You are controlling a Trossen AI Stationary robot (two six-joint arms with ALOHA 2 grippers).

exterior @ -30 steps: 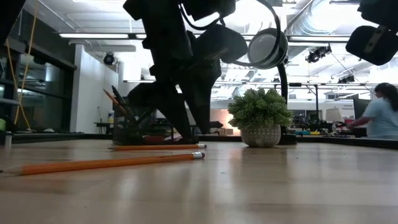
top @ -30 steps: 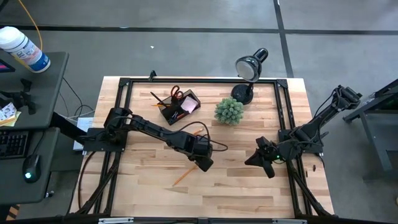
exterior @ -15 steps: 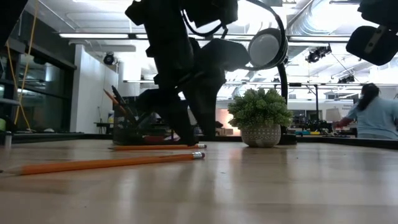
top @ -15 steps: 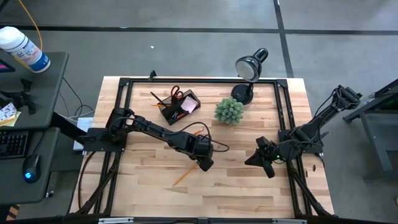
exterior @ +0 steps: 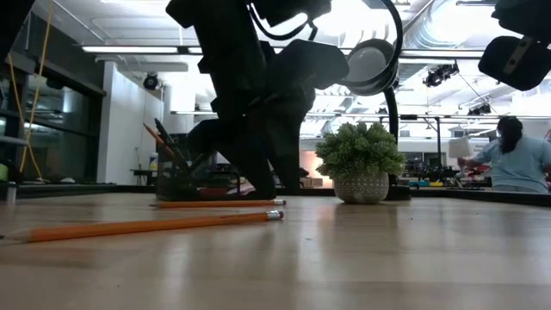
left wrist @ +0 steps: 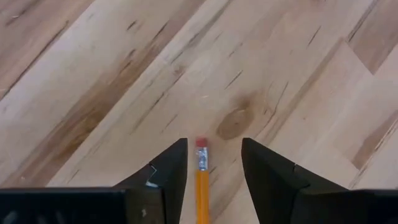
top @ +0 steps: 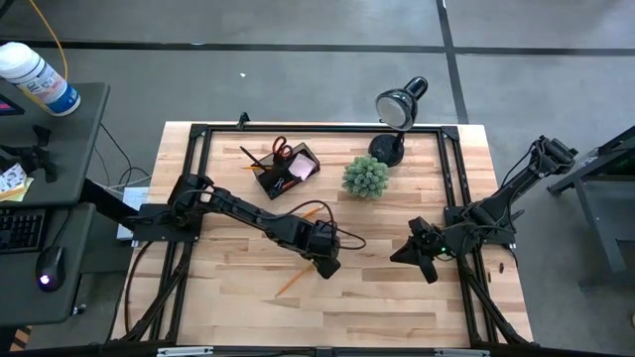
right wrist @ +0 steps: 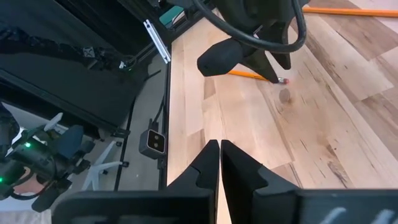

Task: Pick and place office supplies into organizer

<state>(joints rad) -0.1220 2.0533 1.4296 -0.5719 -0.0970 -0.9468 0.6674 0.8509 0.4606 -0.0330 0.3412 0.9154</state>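
**Orange pencil between open left jaws**

Orange and eraser-tipped, the pencil (left wrist: 202,180) lies flat on the tabletop (top: 397,297), its pink end between the spread fingers (left wrist: 168,171) of the left gripper (top: 324,266); the jaws stand wide on either side and do not touch it. A second pencil (exterior: 219,203) lies farther back. Behind the left jaws, near the tabletop's far edge, stands the organizer (top: 288,171) with scissors (top: 282,150) in it. Right of it stand a green plant (top: 365,177) and a desk lamp (top: 397,114). The right gripper (top: 405,254) waits with jaws pressed together, holding nothing. A person (exterior: 516,159) shows in the room beyond.
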